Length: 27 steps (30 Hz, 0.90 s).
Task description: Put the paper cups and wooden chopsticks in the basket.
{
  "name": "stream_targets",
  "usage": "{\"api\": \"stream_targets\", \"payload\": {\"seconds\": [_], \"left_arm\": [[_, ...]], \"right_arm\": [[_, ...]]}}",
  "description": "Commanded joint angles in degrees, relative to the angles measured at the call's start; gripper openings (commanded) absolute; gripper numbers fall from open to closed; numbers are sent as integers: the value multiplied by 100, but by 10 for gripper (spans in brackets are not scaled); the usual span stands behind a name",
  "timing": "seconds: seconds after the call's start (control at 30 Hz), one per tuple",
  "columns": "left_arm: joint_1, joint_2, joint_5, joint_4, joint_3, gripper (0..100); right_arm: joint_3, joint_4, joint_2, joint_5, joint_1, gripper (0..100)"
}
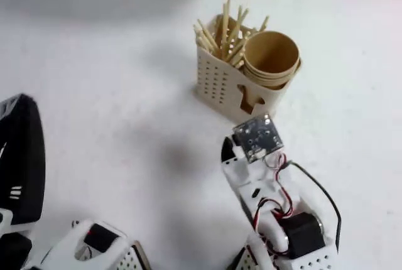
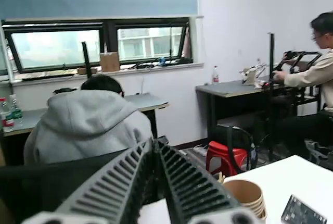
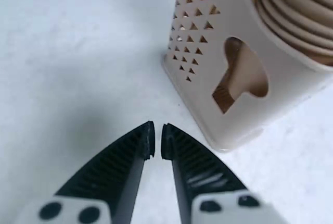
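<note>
While upright in 1 basket point(image 1: 220, 85), 1 paper-cup stack point(image 1: 271, 56), 1 chopstick bundle point(image 1: 223, 31)

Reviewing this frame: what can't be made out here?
- paper cups: number unclear; rims nested in the high view, stack cut by the right wrist view's edge.
- wooden chopsticks: lower ends hidden behind the basket wall, high view.
- right gripper: in the high view, largely hidden under the arm's circuit board.

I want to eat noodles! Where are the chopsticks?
In the high view, the wooden chopsticks stand in the basket, left of the paper cups stacked there, near the table's far edge.
</note>
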Motion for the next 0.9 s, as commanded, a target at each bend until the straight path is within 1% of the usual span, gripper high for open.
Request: {"api": "stream_targets", "payload": {"seconds": [0.0, 0.1, 0.23, 0.37, 0.5, 0.67, 0.73, 0.87], "left_arm": [[-136, -796, -79, -9, 1099, 22], [-145, -1473, -79, -149, 1987, 22], [-145, -2396, -79, -475, 3525, 22], [-154, -3547, -79, -1037, 5213, 22], [-154, -4813, -88, -1785, 6971, 22], [-154, -6079, -501, -2470, 8976, 22], [-321, -6448, -580, -2629, 9574, 22], [-963, -6413, -554, -2734, 10171, 22]], "right_arm": [[-308, 259, -145, 35, 637, 33], [-334, 637, -673, 35, 831, 35], [-255, 1059, -1596, 44, 910, 37], [-123, 998, -1367, 44, 1332, 38], [26, 1007, -1516, 26, 1569, 38], [44, 1024, -1516, -9, 1798, 36], [53, 1024, -1516, -9, 1815, 35], [185, 1007, -1508, -9, 1815, 35]]}}
